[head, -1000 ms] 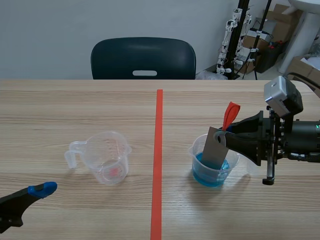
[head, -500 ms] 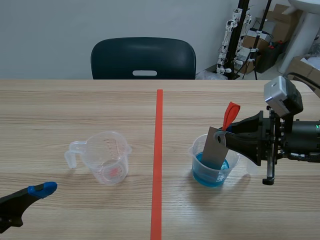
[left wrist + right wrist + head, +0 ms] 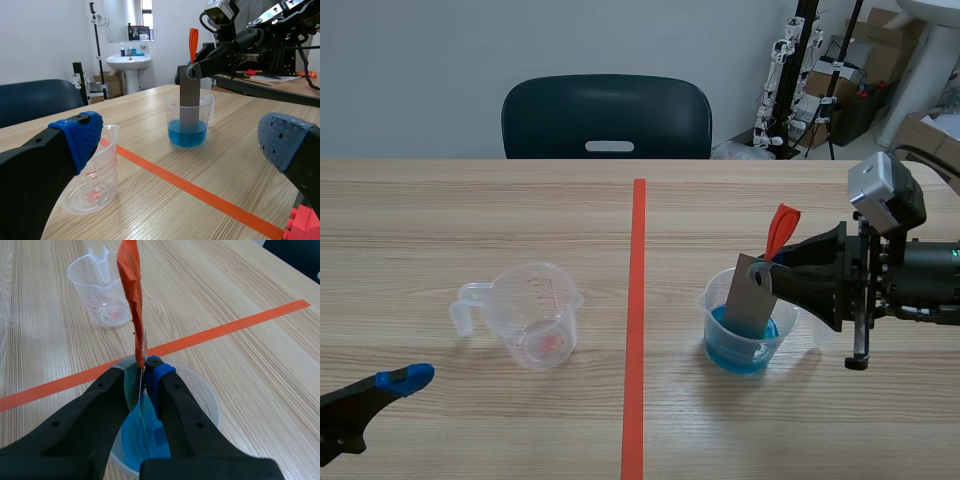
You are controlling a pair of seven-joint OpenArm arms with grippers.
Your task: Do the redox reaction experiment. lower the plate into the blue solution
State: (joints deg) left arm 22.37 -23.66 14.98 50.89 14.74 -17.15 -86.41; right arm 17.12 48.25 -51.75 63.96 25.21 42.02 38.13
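**Plate Held in Blue Solution by Right Gripper; Left Gripper Idle and Open**

The right gripper was found closed on the top edge of the grey metal plate. In the right wrist view its two fingers pinched the plate edge-on between the pads. A red tag stood up from the top of the plate, above the fingertips.

The plate hung inside the clear beaker, which stood on the table to the right of the orange tape line. The left wrist view showed the lower part of the plate reaching down into the blue solution, with its upper part rising above the beaker's rim. In the scene view the plate leaned a little; in the left wrist view it appeared close to upright. The solution filled only the lower part of the beaker.

The left gripper sat low at the near left of the table, well apart from both vessels. Its fingers were spread wide, their blue pads holding nothing.

An empty clear measuring cup with red markings stood left of the tape line, its handle turned away from the beaker. A dark chair stood behind the far edge of the table.
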